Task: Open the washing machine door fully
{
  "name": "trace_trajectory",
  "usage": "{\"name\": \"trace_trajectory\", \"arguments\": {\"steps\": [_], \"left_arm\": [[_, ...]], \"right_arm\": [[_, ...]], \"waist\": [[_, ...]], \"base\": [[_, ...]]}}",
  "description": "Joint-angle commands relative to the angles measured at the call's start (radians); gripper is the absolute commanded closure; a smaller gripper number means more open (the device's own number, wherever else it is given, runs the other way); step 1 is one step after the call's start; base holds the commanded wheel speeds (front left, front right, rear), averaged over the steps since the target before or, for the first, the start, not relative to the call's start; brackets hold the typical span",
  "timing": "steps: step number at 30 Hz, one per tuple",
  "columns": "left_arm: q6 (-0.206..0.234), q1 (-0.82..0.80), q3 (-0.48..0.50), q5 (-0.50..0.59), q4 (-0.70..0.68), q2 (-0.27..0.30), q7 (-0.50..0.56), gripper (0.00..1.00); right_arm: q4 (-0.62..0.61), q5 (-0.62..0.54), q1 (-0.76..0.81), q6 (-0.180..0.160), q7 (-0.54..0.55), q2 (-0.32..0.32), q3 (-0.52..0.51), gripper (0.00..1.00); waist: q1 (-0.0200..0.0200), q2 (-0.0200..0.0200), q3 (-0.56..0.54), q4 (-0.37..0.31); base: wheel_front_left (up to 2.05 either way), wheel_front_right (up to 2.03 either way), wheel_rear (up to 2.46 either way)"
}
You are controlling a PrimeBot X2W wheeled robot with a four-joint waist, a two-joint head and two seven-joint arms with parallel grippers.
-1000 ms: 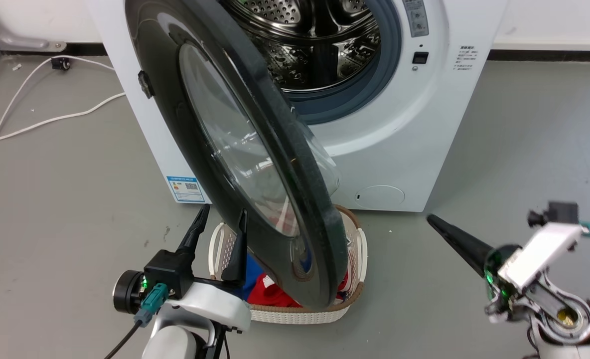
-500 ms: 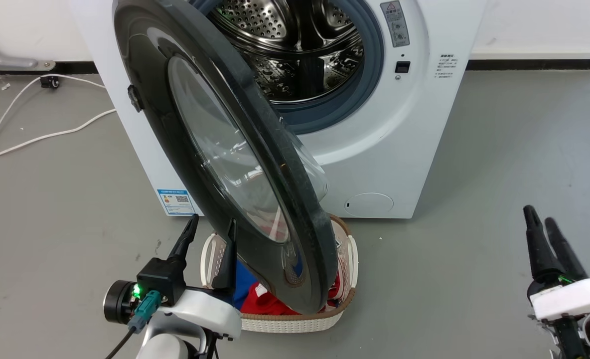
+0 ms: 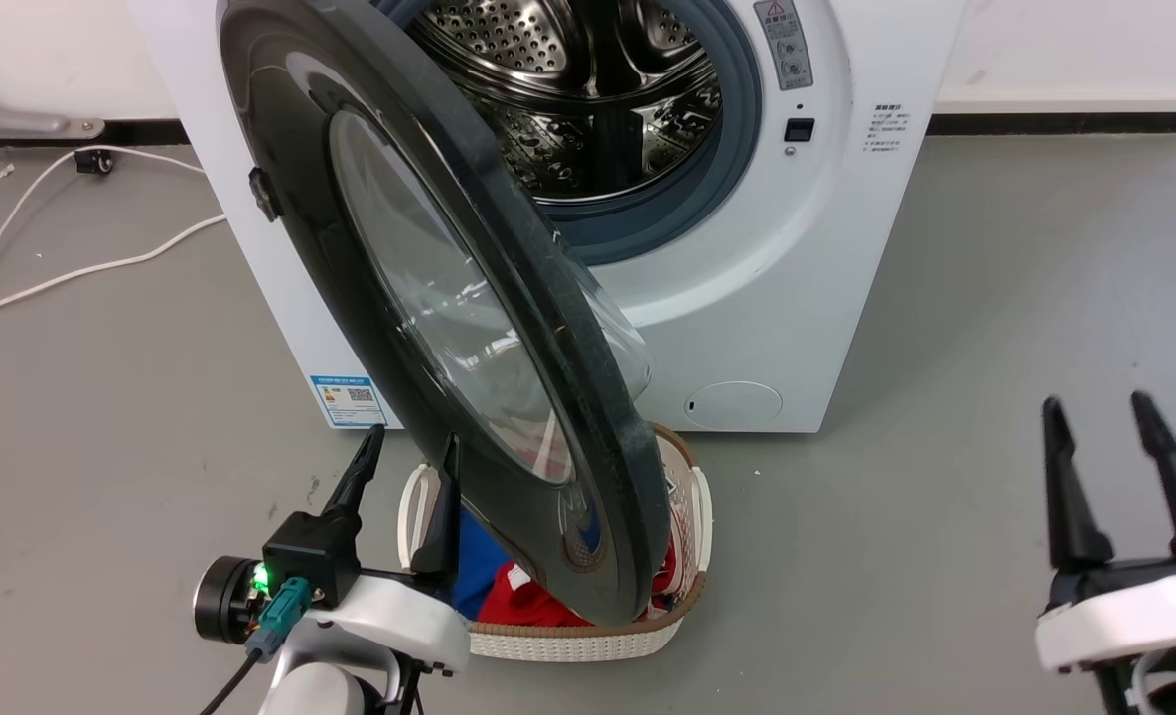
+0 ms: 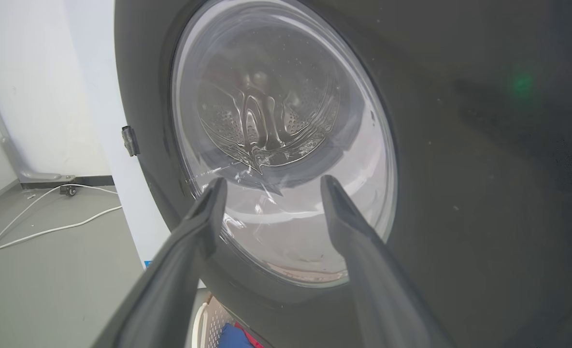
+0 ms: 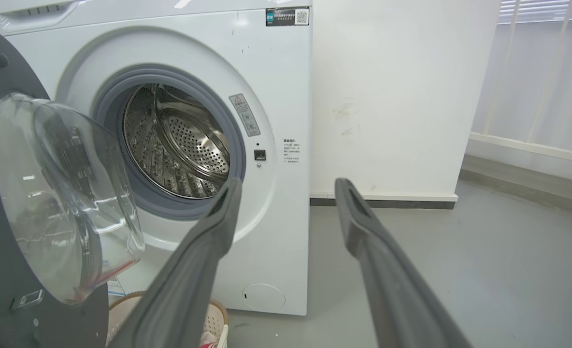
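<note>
Out in front of the washing machine [image 3: 797,298], the washing machine door [image 3: 429,298] stands partly open on its left hinge, leaving the drum [image 3: 588,89] uncovered. Just before its outer face, the left end effector [image 3: 413,434] has its fingers spread wide and grips nothing; whether it touches the door is unclear. Well to the right, the right end effector [image 3: 1095,400] is also wide apart and empty. Under the door's lower edge, a white laundry basket [image 3: 588,645] holds red and blue clothes [image 3: 518,601].

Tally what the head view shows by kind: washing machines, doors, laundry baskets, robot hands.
Washing machine: 1
Door: 1
Laundry basket: 1
Hands: 2, the left hand and the right hand
Total: 5
</note>
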Motion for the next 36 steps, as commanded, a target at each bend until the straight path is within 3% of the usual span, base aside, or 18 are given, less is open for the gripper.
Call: {"name": "trace_trajectory", "arguments": {"steps": [1,16,31,32,33,34,36], "left_arm": [[-0.003,0.003,0.003,0.007,0.002,0.003,-0.002,0.00],[-0.005,0.028,0.006,0.031,0.014,0.009,-0.002,0.00],[-0.001,0.019,0.013,0.040,0.017,0.013,-0.002,0.00],[-0.001,0.018,0.013,0.040,0.016,0.013,-0.002,0.17],[-0.002,0.016,0.014,0.039,0.016,0.013,-0.002,0.79],[-0.004,0.014,0.013,0.038,0.014,0.015,-0.002,1.00],[-0.006,0.009,0.013,0.035,0.008,0.017,-0.002,1.00]], "right_arm": [[-0.009,-0.023,0.027,0.000,0.012,0.011,0.009,0.00],[0.085,-0.042,0.037,0.000,0.008,0.048,0.053,0.00],[0.078,-0.072,0.043,0.000,0.021,0.059,0.051,0.00],[0.077,-0.072,0.044,0.000,0.021,0.060,0.050,0.00],[0.076,-0.073,0.044,0.000,0.022,0.062,0.051,0.00],[0.075,-0.074,0.045,0.000,0.022,0.063,0.051,0.00],[0.073,-0.075,0.046,0.000,0.023,0.065,0.051,0.00]], "waist": [[0.0000,-0.0001,-0.002,0.000],[0.0000,-0.0001,-0.022,-0.007],[0.0000,-0.0001,-0.019,-0.010],[0.0000,-0.0001,-0.018,-0.010],[0.0000,-0.0001,-0.018,-0.010],[0.0000,-0.0001,-0.018,-0.010],[0.0000,-0.0001,-0.017,-0.009]], "base": [[0.00,0.00,0.00],[0.00,0.00,0.00],[0.00,0.00,0.00],[0.00,0.00,0.00],[0.00,0.00,0.00],[0.00,0.00,0.00],[0.00,0.00,0.00]]}}
